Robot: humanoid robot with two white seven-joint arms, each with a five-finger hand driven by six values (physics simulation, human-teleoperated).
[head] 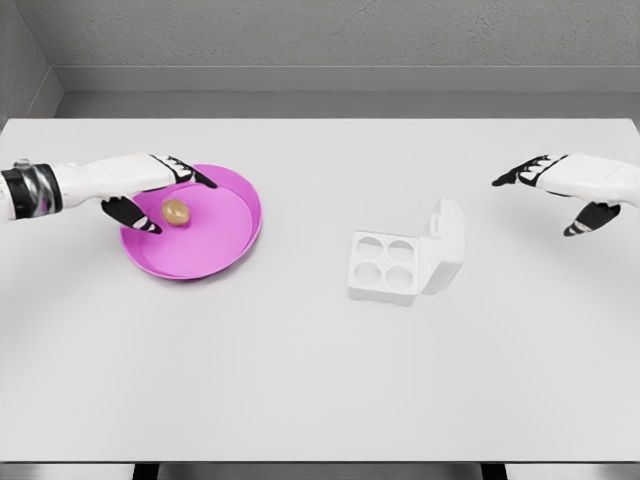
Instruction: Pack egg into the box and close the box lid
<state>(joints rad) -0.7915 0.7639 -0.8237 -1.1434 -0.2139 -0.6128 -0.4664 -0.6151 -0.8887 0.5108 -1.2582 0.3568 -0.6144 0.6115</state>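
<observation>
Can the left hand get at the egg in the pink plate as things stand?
Probably yes. The left hand hovers open over the plate, fingers on either side of the egg, which lies bare with nothing covering it. Contact is not evident.

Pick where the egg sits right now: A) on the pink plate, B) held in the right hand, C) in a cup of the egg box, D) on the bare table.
A: the egg lies on the pink plate, and the egg box cups are empty.
</observation>
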